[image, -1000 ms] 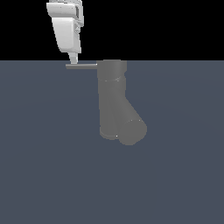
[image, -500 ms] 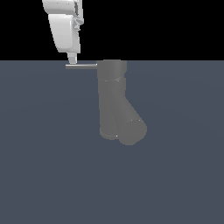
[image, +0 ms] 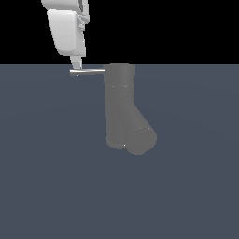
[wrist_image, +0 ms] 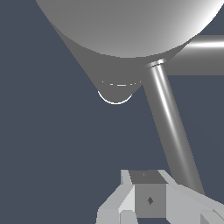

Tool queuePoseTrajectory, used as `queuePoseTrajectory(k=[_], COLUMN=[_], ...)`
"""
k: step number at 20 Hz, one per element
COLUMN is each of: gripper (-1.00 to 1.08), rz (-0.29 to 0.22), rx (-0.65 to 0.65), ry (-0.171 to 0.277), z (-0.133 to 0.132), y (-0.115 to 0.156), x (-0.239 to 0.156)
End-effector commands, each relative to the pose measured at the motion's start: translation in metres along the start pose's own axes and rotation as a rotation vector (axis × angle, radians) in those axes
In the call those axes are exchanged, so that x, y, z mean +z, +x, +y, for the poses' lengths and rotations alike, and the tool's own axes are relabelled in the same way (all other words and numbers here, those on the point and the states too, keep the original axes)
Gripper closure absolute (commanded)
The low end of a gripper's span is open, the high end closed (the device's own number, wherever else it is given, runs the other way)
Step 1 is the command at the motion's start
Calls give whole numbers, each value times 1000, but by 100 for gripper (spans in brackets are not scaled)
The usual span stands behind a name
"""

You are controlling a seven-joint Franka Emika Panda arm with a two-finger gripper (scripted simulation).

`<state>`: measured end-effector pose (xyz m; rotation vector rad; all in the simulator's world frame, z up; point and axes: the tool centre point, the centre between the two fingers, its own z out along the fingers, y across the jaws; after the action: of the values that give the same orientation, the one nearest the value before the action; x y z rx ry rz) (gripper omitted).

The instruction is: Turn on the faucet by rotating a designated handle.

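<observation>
White glossy gripper [image: 77, 63] hangs directly above the free end of the thin light-grey handle rod [image: 88, 71]; finger spacing cannot be determined. Rod axis runs level toward the exterior view's right into the top of the dull grey Y-shaped faucet [image: 120, 105].

The floor [image: 56, 177] was a flat, dull slate-blue plane, evenly lit and without marks. Behind it stood plain black [image: 177, 28], meeting it along one straight level line.
</observation>
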<state>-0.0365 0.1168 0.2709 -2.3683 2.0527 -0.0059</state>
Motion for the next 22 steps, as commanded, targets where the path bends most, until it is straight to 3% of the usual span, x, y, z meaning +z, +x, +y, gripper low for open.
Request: queuePoseTrajectory(k=[1, 11, 13, 22], gripper=[108, 108, 108, 108], rz=[2, 2, 3, 3], rx=[0, 0, -8, -5], ry=[-8, -8, -2, -4], z=[12, 42, 37, 62], y=[0, 2, -2, 25], x=[0, 0, 0, 0])
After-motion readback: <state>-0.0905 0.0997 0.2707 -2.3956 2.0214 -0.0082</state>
